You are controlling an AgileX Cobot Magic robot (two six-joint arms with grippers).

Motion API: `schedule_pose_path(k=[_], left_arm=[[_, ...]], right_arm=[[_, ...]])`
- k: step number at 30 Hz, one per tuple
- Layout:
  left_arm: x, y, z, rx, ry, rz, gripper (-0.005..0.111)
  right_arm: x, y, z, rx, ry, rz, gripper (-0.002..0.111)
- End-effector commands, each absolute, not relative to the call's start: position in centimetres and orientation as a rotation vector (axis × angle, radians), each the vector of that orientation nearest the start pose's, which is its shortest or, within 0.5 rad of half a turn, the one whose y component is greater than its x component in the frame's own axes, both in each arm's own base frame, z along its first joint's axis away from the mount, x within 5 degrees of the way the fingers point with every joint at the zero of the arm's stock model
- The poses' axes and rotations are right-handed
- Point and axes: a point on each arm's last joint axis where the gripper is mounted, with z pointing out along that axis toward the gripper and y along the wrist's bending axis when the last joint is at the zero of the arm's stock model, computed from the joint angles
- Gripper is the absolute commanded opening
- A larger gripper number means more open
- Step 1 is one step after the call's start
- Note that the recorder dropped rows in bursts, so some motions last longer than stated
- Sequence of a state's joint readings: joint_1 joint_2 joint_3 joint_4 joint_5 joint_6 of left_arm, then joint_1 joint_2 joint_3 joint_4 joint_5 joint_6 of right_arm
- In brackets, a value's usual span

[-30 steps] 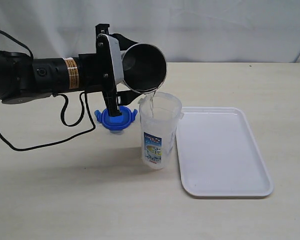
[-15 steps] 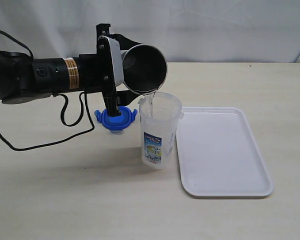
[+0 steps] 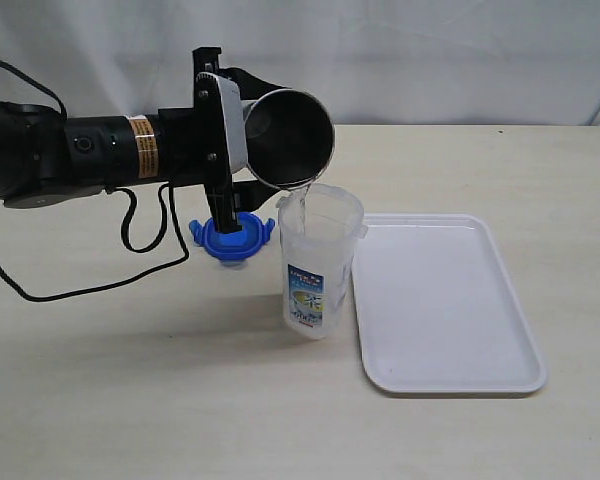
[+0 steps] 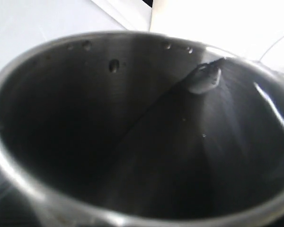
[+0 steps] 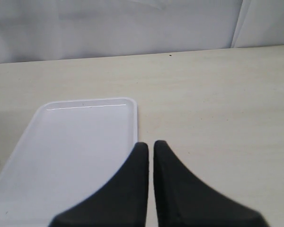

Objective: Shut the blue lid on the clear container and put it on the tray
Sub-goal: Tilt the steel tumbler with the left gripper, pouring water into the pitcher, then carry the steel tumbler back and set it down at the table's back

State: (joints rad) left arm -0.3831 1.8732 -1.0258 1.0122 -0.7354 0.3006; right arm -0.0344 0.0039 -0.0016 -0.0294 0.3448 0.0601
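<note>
Table (image 3: 130,400), pale wood grain, carries everything.

Left arm (image 3: 90,155), black, reaches in level from the left. It wears a yellow-orange band label (image 3: 145,147); we cannot read the print.

The tray (image 3: 440,300) lies flat on the table at right, with nothing on it.

Steel cup (image 3: 290,135): the left jaws grip it, tipped on its side, rim over the mouth of the clear container (image 3: 320,250). A thin stream of water (image 3: 302,208) falls from cup into container. The left wrist view shows mostly the cup's wet interior.

The clear container stands upright on the table, lidless, just beside the tray's left rim and not on it. Its side label (image 3: 307,297) is blue and yellow, with text too small to read.

The blue lid (image 3: 235,240) sits on the table just left of the container, partly behind the jaws.

The right jaws are nearly touching, with a slit between, holding nothing above the table beside the tray.
</note>
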Motion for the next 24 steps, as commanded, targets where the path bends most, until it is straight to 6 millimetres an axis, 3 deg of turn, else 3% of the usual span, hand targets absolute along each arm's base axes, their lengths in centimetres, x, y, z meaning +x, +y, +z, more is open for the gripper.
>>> schedule_pose_path(k=[1,16,21,24], left_arm=[[34.2,-19.6,21.8,1.454,0.962,-0.05,0.0],[34.4,-19.4,21.5,1.318,1.189,-0.212,0.0],[36.4,-17.7,21.7,0.898,1.493,-0.218,0.0],[37.1,-16.8,22.1,0.666,1.568,-0.253,0.0]], right_arm=[[5.3,-0.3,18.2,0.066,1.824,-0.011,0.004],[5.3,-0.3,18.2,0.066,1.824,-0.011,0.004],[5.3,-0.3,18.2,0.066,1.824,-0.011,0.004],[5.3,-0.3,18.2,0.066,1.824,-0.011,0.004]])
